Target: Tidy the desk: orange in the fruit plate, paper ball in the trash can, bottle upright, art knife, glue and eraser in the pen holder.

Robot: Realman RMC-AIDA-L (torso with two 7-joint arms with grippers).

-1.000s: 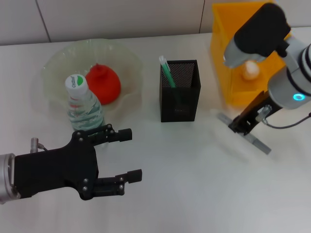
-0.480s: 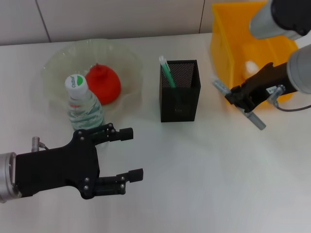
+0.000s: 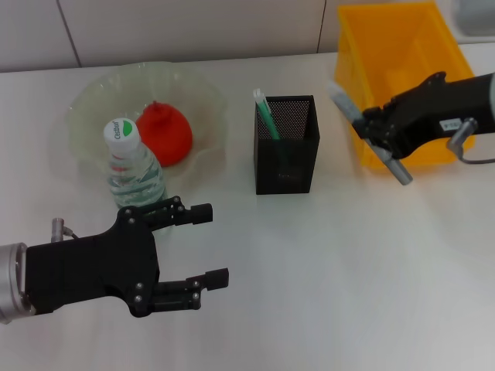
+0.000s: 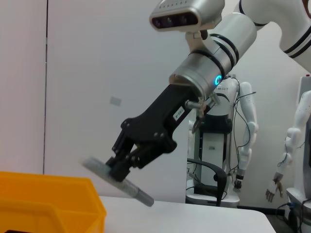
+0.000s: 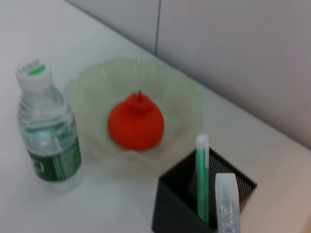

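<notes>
Your right end effector [image 3: 377,133] was clenched on the grey art knife [image 3: 368,131], holding it tilted above the tabletop [image 3: 325,270] between the black mesh pen holder [image 3: 286,145] and the yellow trash can [image 3: 398,73]. Your left end effector [image 3: 197,246] sat released, fingers spread, just in front of the upright bottle [image 3: 133,166]. The orange [image 3: 164,133] lay in the fruit plate [image 3: 89,108], and 1 green stick [image 3: 265,114] stood in the holder.

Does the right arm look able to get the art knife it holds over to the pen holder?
Probably yes: the right tool holds the art knife above the table, and nothing stands between it and the pen holder.
</notes>
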